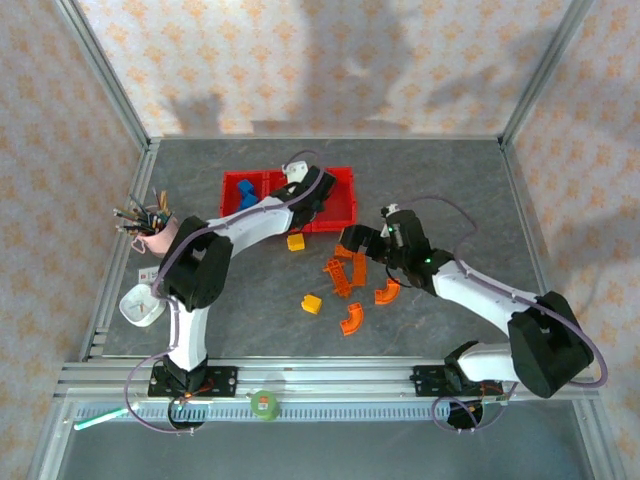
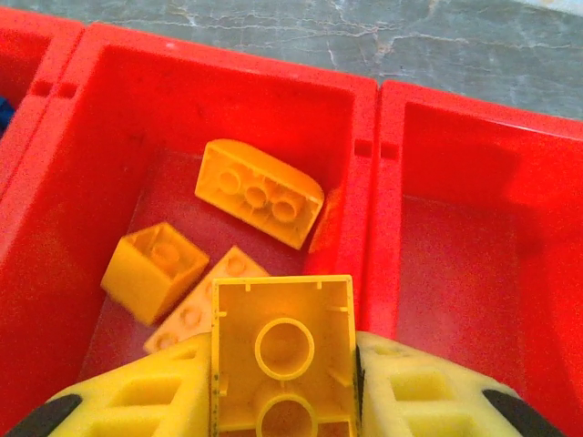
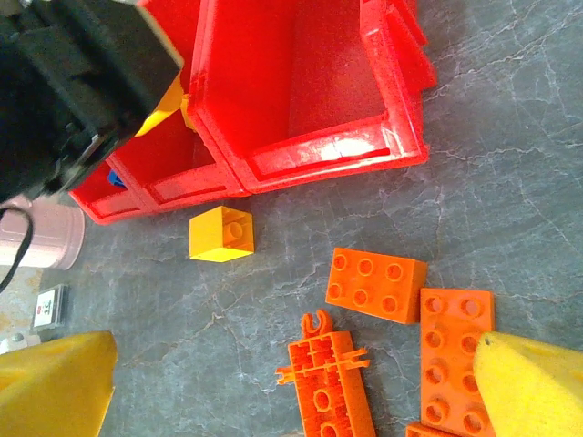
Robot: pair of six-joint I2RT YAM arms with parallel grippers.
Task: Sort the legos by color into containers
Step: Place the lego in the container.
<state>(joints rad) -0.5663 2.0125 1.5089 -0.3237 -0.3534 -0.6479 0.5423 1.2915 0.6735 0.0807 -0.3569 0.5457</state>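
Note:
My left gripper (image 1: 308,192) hangs over the middle bin of the red containers (image 1: 342,210), shut on a yellow brick (image 2: 282,350) with its hollow underside toward the camera. Three yellow legos (image 2: 260,191) lie in that bin below. Blue legos (image 1: 245,192) sit in the left bin. The right bin (image 2: 474,237) looks bare. My right gripper (image 1: 362,245) stands open above orange legos (image 3: 376,284) on the table, with an orange clip piece (image 3: 328,382) between its fingers (image 3: 533,387). Loose yellow bricks (image 1: 296,241) (image 1: 312,303) lie in front of the tray.
Orange arches (image 1: 351,318) (image 1: 387,292) lie near the table's middle. A pink cup with pens (image 1: 155,225) and a white dish (image 1: 140,305) stand at the left edge. A green roll (image 1: 264,404) sits on the front rail.

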